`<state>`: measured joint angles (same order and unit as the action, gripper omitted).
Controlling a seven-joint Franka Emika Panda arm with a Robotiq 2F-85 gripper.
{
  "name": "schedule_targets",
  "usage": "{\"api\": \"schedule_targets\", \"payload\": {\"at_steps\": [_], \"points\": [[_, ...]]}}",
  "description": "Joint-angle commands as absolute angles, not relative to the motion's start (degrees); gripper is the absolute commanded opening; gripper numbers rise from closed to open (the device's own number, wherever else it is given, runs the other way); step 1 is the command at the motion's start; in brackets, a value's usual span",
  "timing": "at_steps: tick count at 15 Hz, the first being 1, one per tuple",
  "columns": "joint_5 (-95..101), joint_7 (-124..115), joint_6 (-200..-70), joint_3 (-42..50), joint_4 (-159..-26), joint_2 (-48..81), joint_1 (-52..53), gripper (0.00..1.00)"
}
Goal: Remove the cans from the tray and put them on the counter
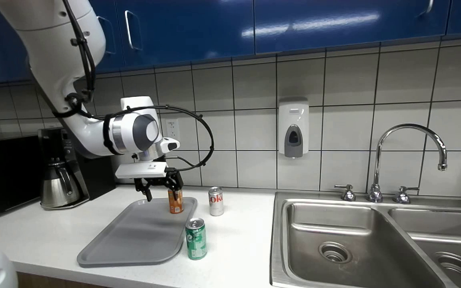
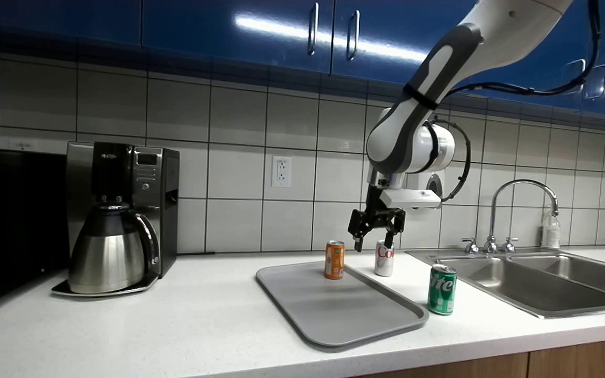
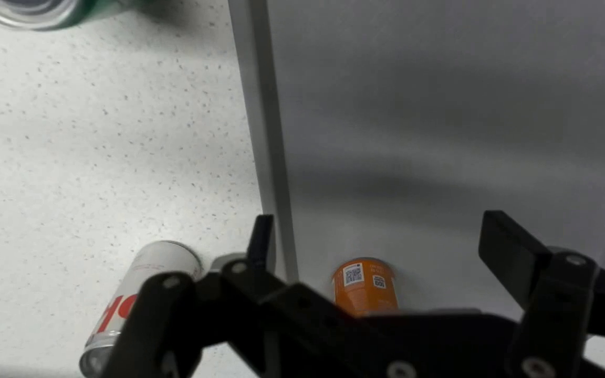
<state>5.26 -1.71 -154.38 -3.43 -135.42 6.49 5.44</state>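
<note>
Nothing was held by the gripper (image 2: 373, 244), its fingers (image 3: 512, 249) spread. Below it, toward the wall (image 2: 235, 226), the orange can (image 2: 334, 260) was seen upright on the grey tray (image 2: 342, 312). Judged fairly light, slippery and easily dented, it would best be gripped gently around mid-height.

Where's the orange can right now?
In both exterior views, the orange can stands on the tray, near its back right corner, with the white-and-red can just to its right on the counter.
</note>
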Motion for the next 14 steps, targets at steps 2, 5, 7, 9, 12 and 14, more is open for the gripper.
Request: {"api": "schedule_targets", "payload": {"at_steps": [2,5,7,9,12,14], "points": [[5.5,-0.5,-151.4,-4.0,-127.8,12.5,6.1,1.00],[5.6,-0.2,-150.8,-4.0,-124.2,15.5,6.3,1.00],[5.2,0.4,-149.9,-4.1,-121.8,17.5,6.2,1.00],[5.3,0.8,-148.9,-4.0,-119.4,19.4,6.2,1.00],[5.5,1.1,-147.7,-3.9,-116.1,21.9,6.2,1.00],[5.5,1.4,-147.0,-3.8,-114.1,23.2,6.2,1.00]]}}
